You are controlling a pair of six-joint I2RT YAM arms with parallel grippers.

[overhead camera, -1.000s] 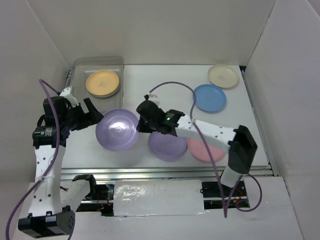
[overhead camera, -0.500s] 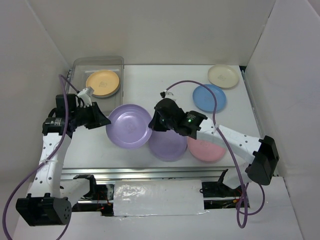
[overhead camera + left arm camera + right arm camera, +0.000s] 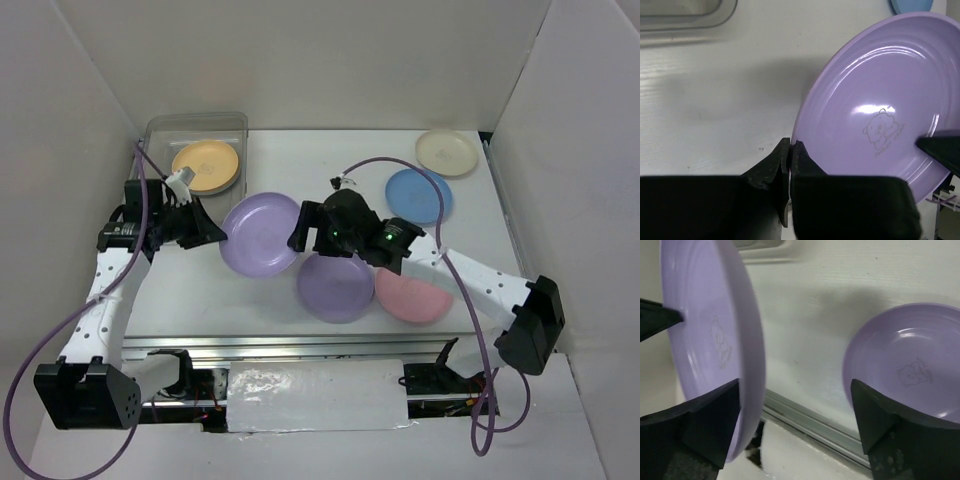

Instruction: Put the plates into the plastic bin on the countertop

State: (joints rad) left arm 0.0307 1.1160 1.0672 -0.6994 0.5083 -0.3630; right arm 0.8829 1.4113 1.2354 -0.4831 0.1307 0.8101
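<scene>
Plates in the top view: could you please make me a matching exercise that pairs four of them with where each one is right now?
Plates:
1. yellow-orange plate
2. tilted lilac plate
3. cream plate
4. pink plate

Places:
A. at the far right corner of the countertop
B. inside the plastic bin
C. pinched at its rim by the left gripper
D. lying near the front edge, beside the second lilac plate

Pairs: 1-B, 2-C, 3-A, 4-D
</scene>
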